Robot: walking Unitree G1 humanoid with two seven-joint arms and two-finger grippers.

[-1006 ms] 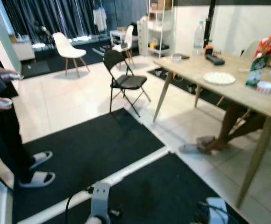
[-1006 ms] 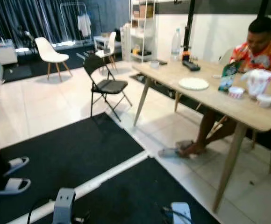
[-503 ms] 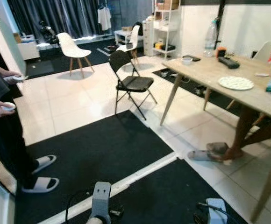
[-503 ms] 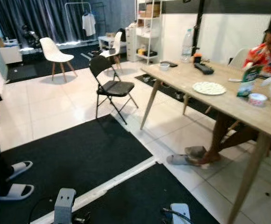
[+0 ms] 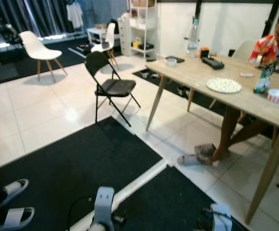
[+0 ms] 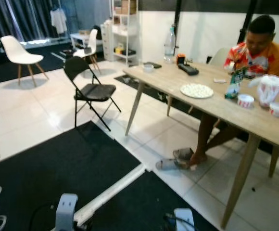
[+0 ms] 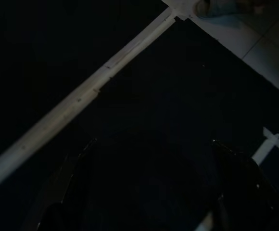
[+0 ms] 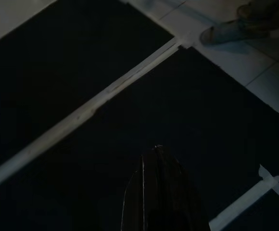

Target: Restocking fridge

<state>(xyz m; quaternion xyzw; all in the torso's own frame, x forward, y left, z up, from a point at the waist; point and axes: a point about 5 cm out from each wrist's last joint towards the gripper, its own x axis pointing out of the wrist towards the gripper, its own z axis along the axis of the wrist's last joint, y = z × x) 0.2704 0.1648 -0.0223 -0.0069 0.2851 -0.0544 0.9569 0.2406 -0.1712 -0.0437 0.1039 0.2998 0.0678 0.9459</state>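
Note:
No fridge or stock item is in my grippers. Both silver arms hang low over a black floor mat (image 5: 82,163): the left arm (image 5: 102,207) and the right arm (image 5: 220,216). In the left wrist view my left gripper (image 7: 154,142) is open above the dark mat, its fingers (image 7: 77,178) wide apart with nothing between them. In the right wrist view my right gripper (image 8: 158,150) is shut, empty, pointing at the mat. A clear water bottle (image 5: 192,31) stands at the far end of a long wooden table (image 5: 197,72) on my right.
A person (image 6: 257,45) sits behind the table, feet in sandals (image 5: 197,156) beneath it. A plate (image 5: 223,85), cups (image 6: 245,100) and a packet lie on it. A black folding chair (image 5: 108,84) stands ahead, white chairs (image 5: 36,48) and a shelf (image 5: 142,24) farther back. Another person's sandals (image 5: 9,202) are near left.
The camera has swung to the right: the standing person at the left has slid almost out of the picture and the seated person is back in it. Both arms hang as before.

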